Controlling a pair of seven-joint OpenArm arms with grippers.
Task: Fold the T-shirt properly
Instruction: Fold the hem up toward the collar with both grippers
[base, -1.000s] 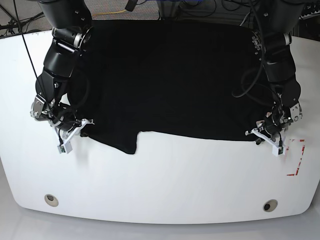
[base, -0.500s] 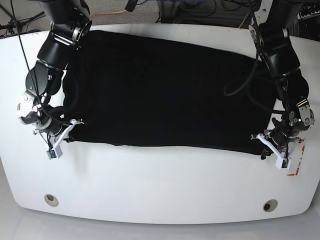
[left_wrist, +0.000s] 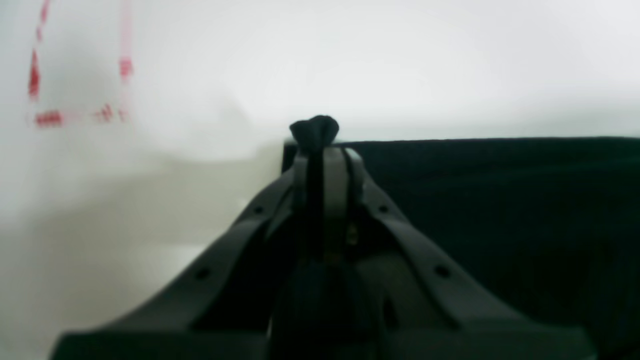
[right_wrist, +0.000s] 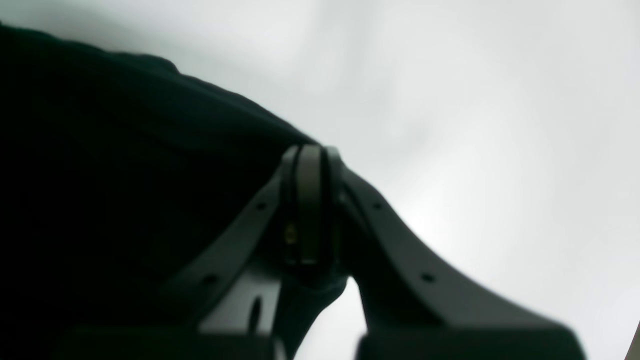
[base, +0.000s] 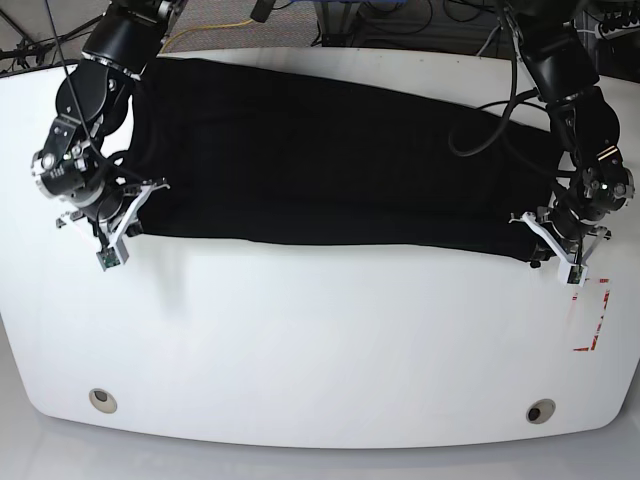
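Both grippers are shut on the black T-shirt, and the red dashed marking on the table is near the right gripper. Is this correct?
Not quite. The red dashed marking lies by the left gripper, as the base view shows. Both it and the right gripper are indeed shut on the black T-shirt.

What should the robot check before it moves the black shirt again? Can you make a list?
1. Left gripper pinching the T-shirt: ok, a tuft of cloth pokes out past the tips.
2. Right gripper shut at the shirt's edge: ok; cloth between the tips: cannot tell.
3. Shirt's front edge straight between the two grippers: ok, nearly straight.
4. Shirt all on the table: cannot tell, the back edge reaches the table's rim.
5. Red marks uncovered: ok.
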